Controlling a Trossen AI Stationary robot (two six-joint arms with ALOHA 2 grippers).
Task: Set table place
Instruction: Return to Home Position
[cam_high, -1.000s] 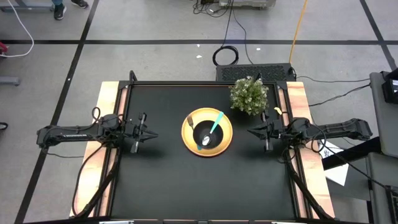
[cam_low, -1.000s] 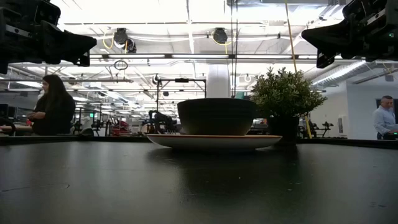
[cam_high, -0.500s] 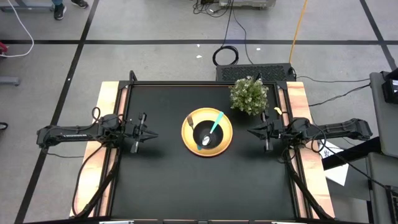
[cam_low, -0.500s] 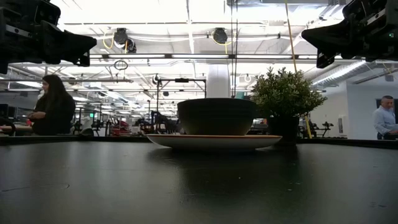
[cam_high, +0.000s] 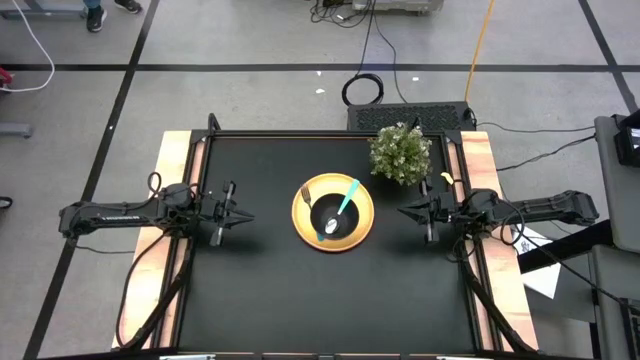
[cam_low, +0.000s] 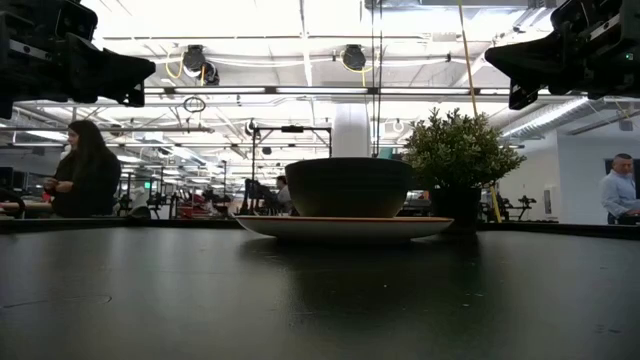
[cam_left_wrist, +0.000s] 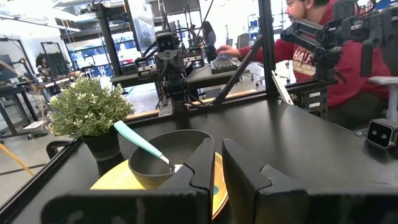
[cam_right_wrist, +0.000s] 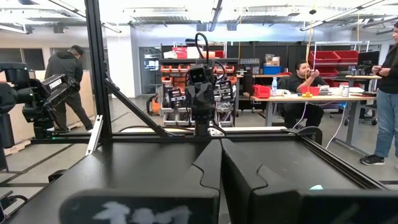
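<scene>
Place setting sits mid-worktop (cam_high: 260, 290): yellow plate (cam_high: 362, 222) carries the black bowl (cam_high: 341, 224), with the teal-handled spoon (cam_high: 346, 198) leaning in the bowl and the fork (cam_high: 306, 196) on the plate's left side. Potted plant (cam_high: 400, 152) stands just beyond the plate, far right. Left gripper (cam_high: 245, 215) and right gripper (cam_high: 404, 211) hang at opposite sides with fingers pressed together, empty, well apart from the plate. This reads as a parked posture; setting judged complete.

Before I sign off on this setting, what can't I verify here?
Fork: low view, hidden behind the bowl and plate rim; high view, too small to trace its handle.
Spoon: left wrist view, head mostly behind the bowl wall, beside the left gripper.
The plate and bowl: right wrist view, blocked by the fingers of the right gripper.
</scene>
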